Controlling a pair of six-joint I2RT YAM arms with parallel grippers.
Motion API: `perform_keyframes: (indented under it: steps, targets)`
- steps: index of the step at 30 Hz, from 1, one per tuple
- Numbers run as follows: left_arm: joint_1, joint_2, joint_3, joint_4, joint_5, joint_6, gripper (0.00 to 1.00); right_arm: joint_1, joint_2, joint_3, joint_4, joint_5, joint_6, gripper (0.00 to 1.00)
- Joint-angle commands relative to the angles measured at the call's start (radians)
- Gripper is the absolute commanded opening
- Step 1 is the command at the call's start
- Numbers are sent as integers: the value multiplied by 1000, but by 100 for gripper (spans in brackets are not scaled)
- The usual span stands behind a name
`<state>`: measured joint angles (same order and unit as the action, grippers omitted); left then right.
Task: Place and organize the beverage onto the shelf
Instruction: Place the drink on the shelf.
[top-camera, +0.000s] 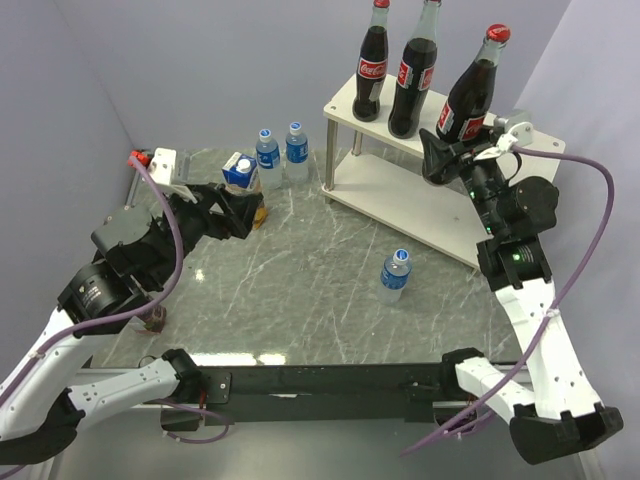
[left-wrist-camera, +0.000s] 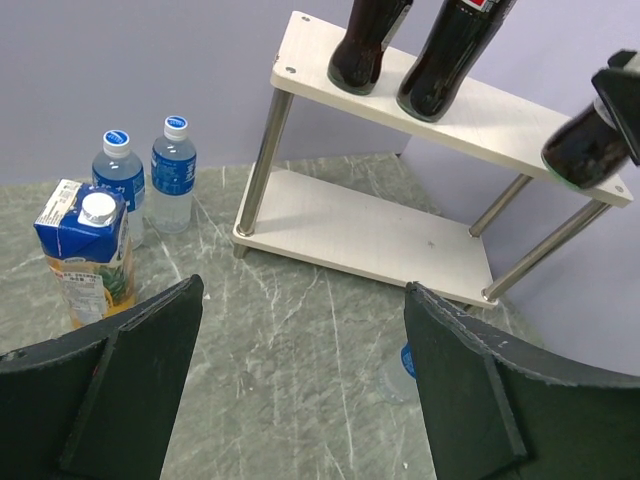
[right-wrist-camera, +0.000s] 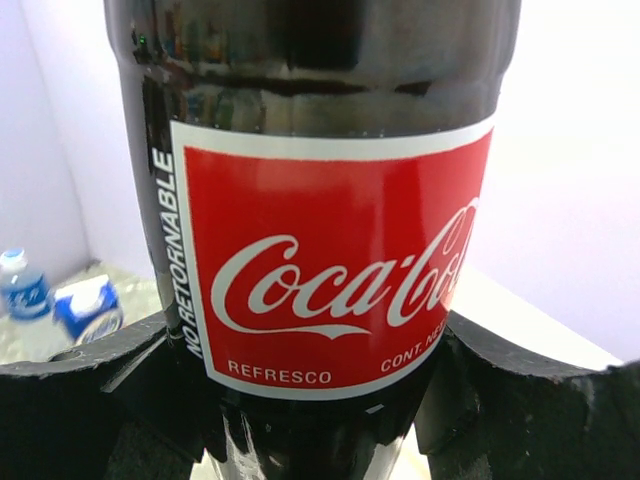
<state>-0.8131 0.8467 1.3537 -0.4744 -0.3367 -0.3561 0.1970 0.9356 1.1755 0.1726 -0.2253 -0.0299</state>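
The shelf (top-camera: 400, 205) stands at the back right, with two cola bottles (top-camera: 372, 70) (top-camera: 412, 80) upright on its top board. My right gripper (top-camera: 447, 148) is shut on the third cola bottle (top-camera: 470, 95) and holds it tilted over the top board's right end. In the right wrist view the bottle (right-wrist-camera: 330, 230) sits between the fingers (right-wrist-camera: 520, 380). My left gripper (top-camera: 245, 210) is open and empty, just in front of a juice carton (top-camera: 238, 172). Two water bottles (top-camera: 268, 158) (top-camera: 297, 150) stand behind it. A third (top-camera: 395, 275) stands mid-table.
In the left wrist view the shelf's lower board (left-wrist-camera: 380, 230) is bare, and the carton (left-wrist-camera: 85, 255) and two water bottles (left-wrist-camera: 118, 180) stand beyond the open gripper's left finger. Purple walls close in the back and sides. Cables hang from both arms.
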Motion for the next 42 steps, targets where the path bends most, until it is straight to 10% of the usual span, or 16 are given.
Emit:
perform_keyframes:
  steps: [1, 42]
  targets:
    - [-1, -18, -13, 40, 19, 22, 87, -19, 14, 67, 393, 29, 22, 0]
    - [-1, -46, -71, 56, -10, 46, 87, -131, 351, 156, 588, 115, -22, 0]
